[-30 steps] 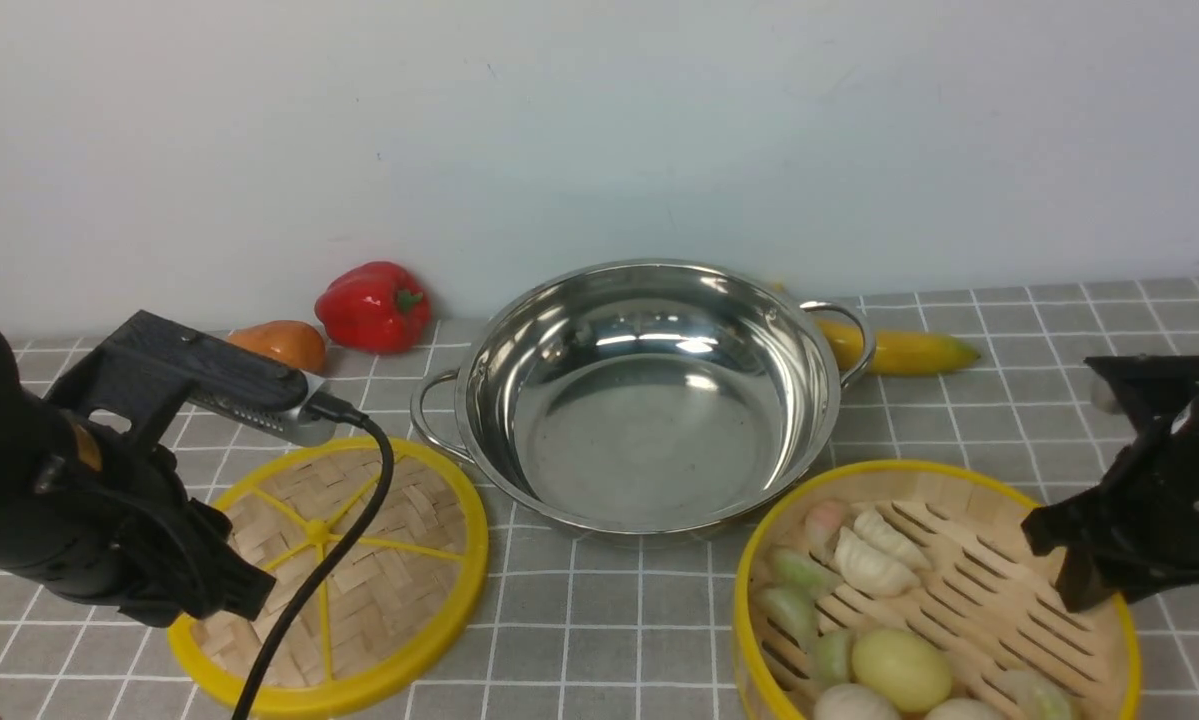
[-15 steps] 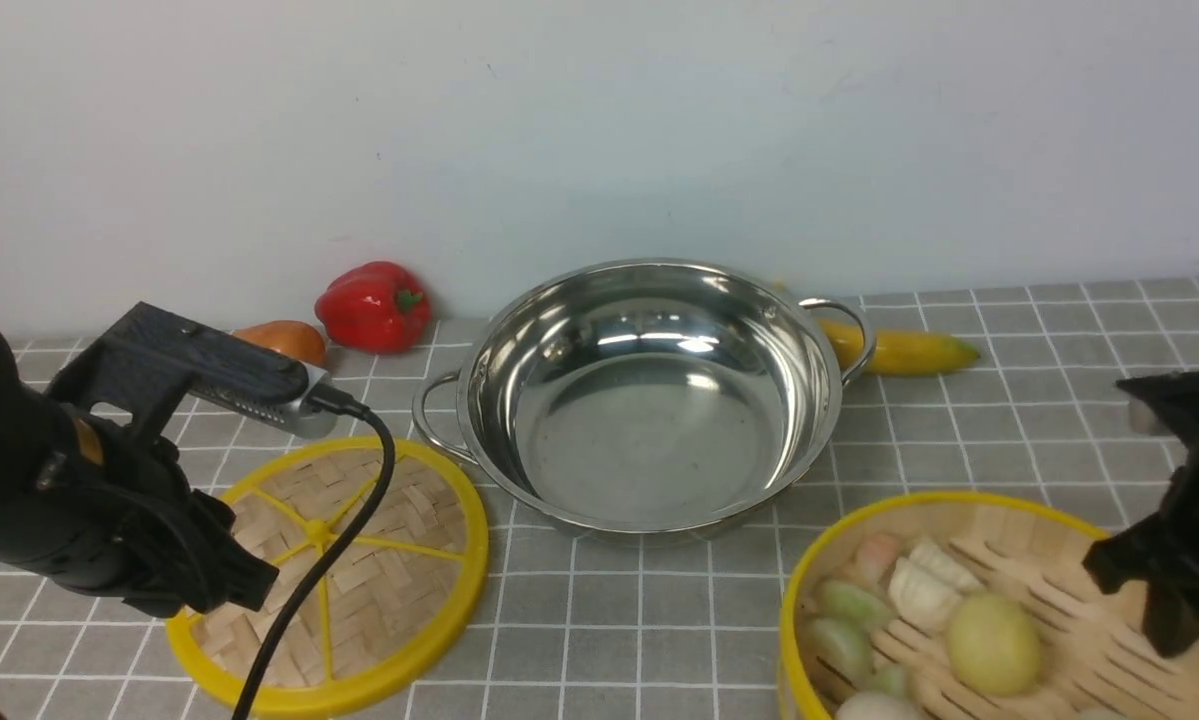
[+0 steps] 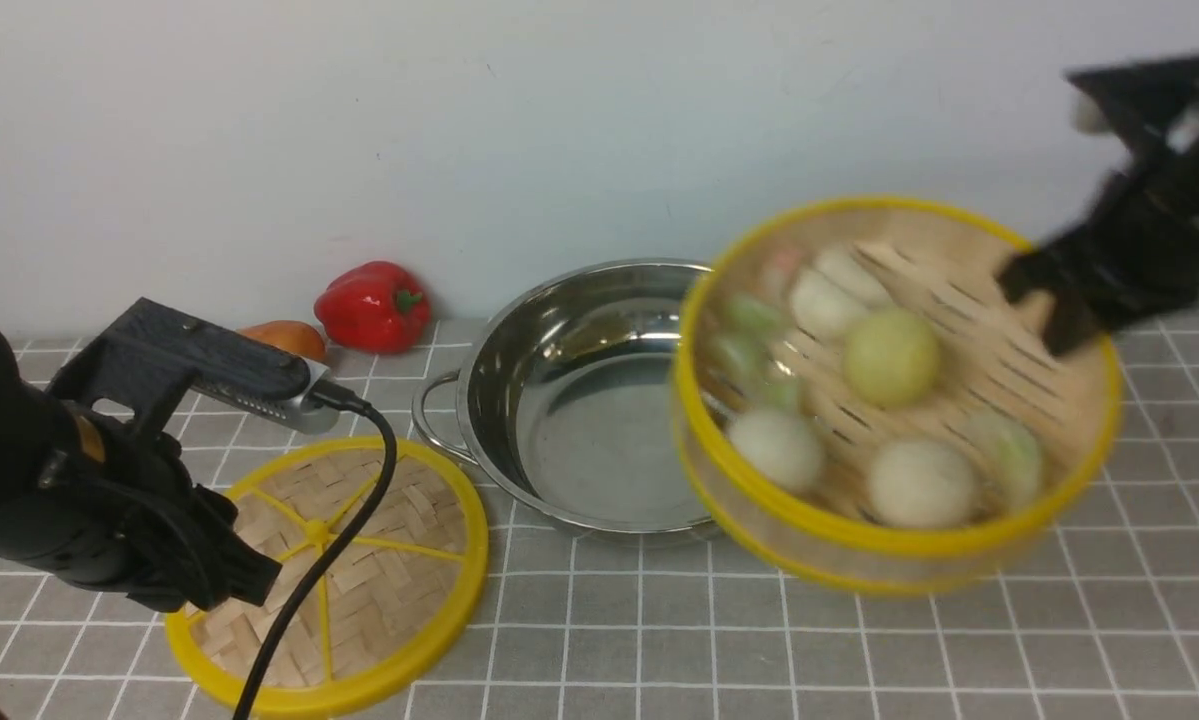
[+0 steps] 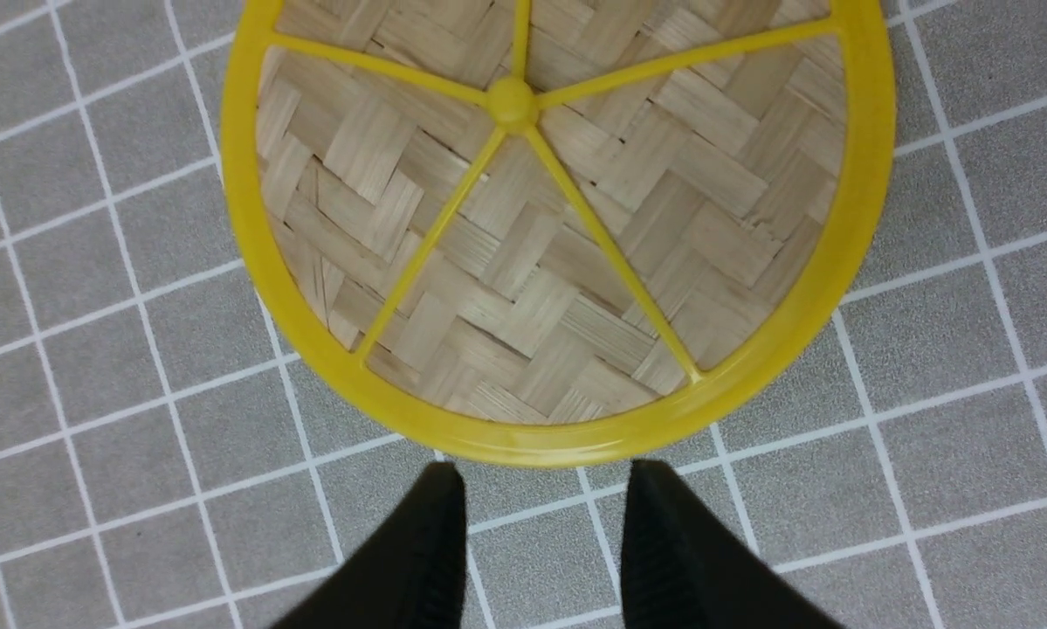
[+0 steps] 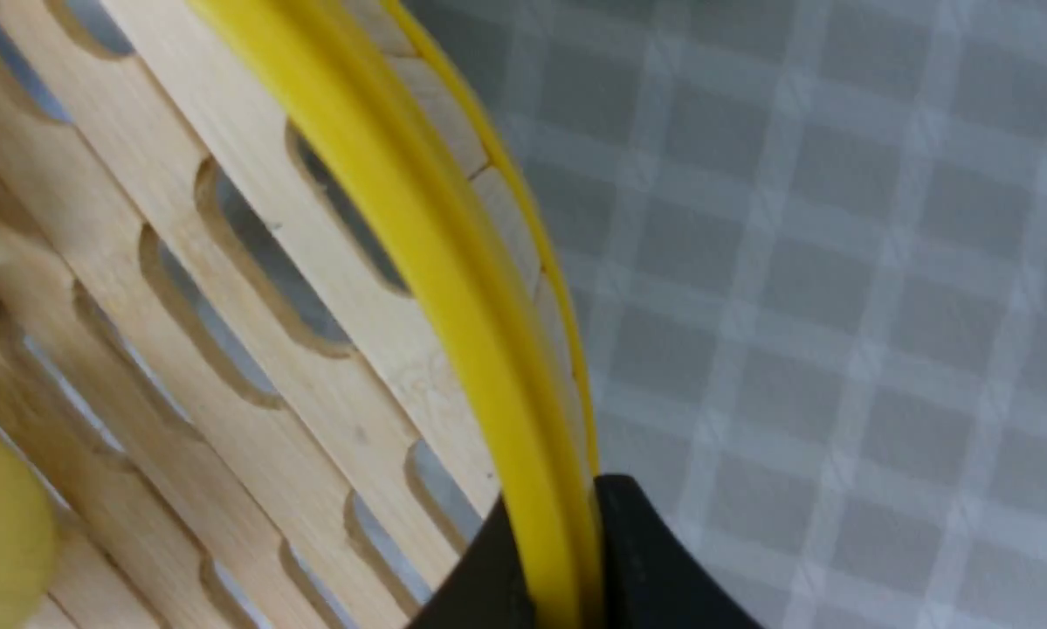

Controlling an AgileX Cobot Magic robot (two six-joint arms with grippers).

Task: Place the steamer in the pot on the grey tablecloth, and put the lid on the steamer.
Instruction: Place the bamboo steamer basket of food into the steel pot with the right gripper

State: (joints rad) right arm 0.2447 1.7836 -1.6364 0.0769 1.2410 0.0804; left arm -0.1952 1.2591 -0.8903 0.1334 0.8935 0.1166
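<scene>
Gripping the steamer (image 3: 999, 340) by its yellow rim, the right gripper (image 3: 1054, 305) has its jaws closed tight, one finger inside the wall and one outside, as the right wrist view shows (image 5: 567, 559). The basket hangs in the air, clear of the grey tablecloth (image 3: 859, 650), tilted so that its open top faces the camera. Its outline is smeared. In the front view it covers the right part of the pot (image 3: 579, 420), which stands on the cloth with nothing inside. Pale buns and dumplings (image 3: 889, 355) lie on the steamer's slatted floor.

The lid (image 3: 389, 560) lies flat on the cloth just left of the pot, its spokes upward. The left gripper (image 3: 249, 580) hovers low at the lid's near edge. In the left wrist view its jaws (image 4: 545, 476) stand about half apart with only cloth between them, just short of the yellow rim, and they hold nothing. A red pepper (image 3: 374, 305) and an orange fruit (image 3: 289, 340) sit by the wall behind the lid.
</scene>
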